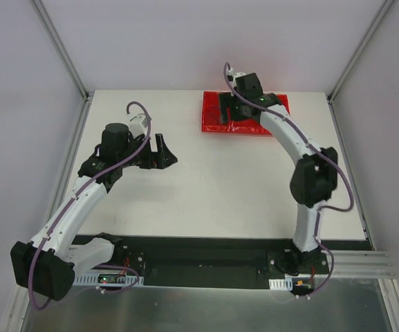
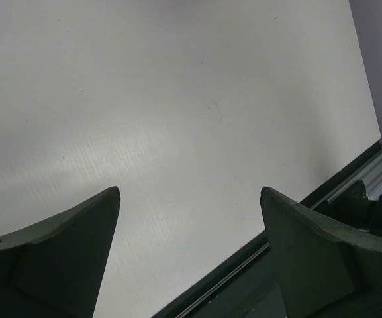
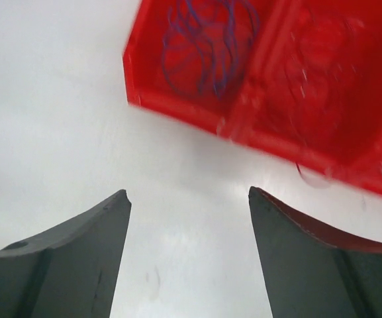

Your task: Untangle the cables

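Observation:
A red tray [image 3: 177, 103] with compartments holds the cables. A dark purple-blue cable [image 3: 200, 46] lies coiled in its left compartment. A thin red cable [image 3: 323, 59] lies in the compartment beside it, and a red loop [image 3: 308, 177] hangs over the tray's near wall. A white cable does not show clearly. My right gripper [image 3: 189, 195] is open and empty over the white table just short of the tray; from above it [image 1: 230, 112] is over the tray [image 1: 213, 124]. My left gripper [image 2: 191, 192] is open and empty over bare table at mid-left [image 1: 163, 153].
The white table [image 1: 220, 187] has walls at left, right and back. A black rail [image 2: 243, 262] runs along its near edge by the arm bases. Thick purple hoses [image 1: 140, 142] run along both arms.

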Robot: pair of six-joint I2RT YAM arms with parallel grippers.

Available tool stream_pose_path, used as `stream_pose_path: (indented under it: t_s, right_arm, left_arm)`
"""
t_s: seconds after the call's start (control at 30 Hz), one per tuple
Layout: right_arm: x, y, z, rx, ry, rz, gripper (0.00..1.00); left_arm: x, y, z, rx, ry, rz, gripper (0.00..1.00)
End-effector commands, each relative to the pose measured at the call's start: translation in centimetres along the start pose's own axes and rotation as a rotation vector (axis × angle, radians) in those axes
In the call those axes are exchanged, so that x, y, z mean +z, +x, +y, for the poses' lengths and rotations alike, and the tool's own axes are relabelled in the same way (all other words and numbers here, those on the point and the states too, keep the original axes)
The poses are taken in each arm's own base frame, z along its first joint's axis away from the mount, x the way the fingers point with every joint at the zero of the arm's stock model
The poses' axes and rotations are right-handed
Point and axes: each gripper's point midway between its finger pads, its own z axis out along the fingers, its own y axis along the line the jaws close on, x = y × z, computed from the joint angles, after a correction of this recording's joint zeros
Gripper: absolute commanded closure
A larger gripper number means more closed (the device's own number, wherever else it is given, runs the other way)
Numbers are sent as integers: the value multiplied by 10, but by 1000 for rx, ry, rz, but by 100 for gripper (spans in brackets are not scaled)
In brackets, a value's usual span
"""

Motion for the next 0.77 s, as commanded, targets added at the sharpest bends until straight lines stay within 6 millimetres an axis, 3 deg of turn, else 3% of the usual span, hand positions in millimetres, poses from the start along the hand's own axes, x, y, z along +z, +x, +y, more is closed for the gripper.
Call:
stream_pose_path:
  t_s: [0.0, 0.27, 0.3, 0.47, 0.57, 0.73]
  right_arm:
    - [-102, 7, -18, 2, 102, -157, 23]
    - [-183, 112, -42, 90, 164, -233, 1]
    - [-190, 123, -43, 107, 164, -244, 4]
    - [-230, 157, -59, 181, 213, -373, 4]
    - [-248, 177, -74, 335, 272, -469, 4]
    - [-266, 187, -55, 302, 110, -597, 4]
  left_arm:
    - [-13, -10, -10, 15, 38, -54, 13]
    - [-23, -4, -15, 27, 92, -178, 7]
    - [-26, -6, -18, 33, 101, -200, 6]
    - [-43, -10, -22, 54, 114, -308, 6]
    - [-53, -11, -24, 66, 112, -358, 6]
    - [-68, -15, -26, 75, 105, -421, 6]
